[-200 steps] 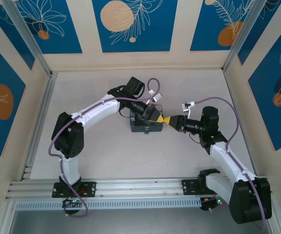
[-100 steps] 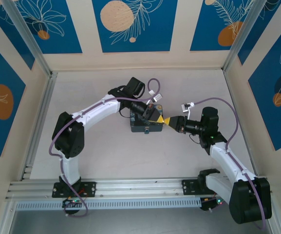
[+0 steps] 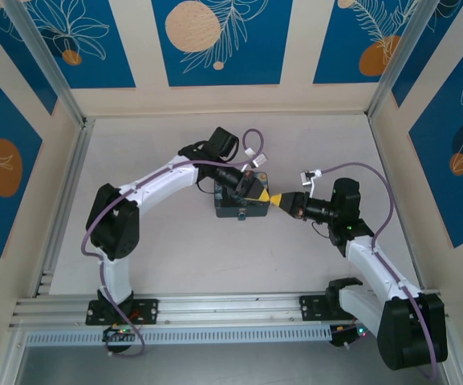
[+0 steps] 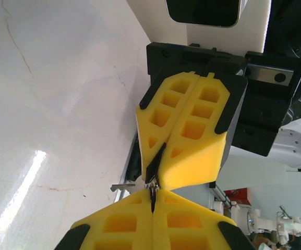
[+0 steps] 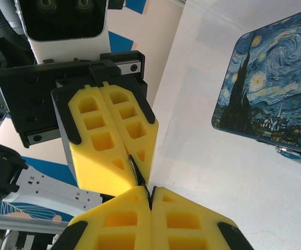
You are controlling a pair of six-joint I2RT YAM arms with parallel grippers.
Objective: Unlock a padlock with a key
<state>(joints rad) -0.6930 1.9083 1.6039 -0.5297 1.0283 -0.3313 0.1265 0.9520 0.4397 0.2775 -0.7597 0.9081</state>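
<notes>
My left tool (image 4: 153,197) and right tool (image 5: 150,197) pinched together, tips touching above tin (image 5: 267,88); can't tell what's clamped; hold aligned, twist gently

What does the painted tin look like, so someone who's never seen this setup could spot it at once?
Find the middle of the pale table, where the left gripper and right gripper meet tip to tip. The tin lies flat by that meeting point: a rectangular box whose lid shows a swirling dark-blue night sky, the one painted thing on the tabletop.
</notes>
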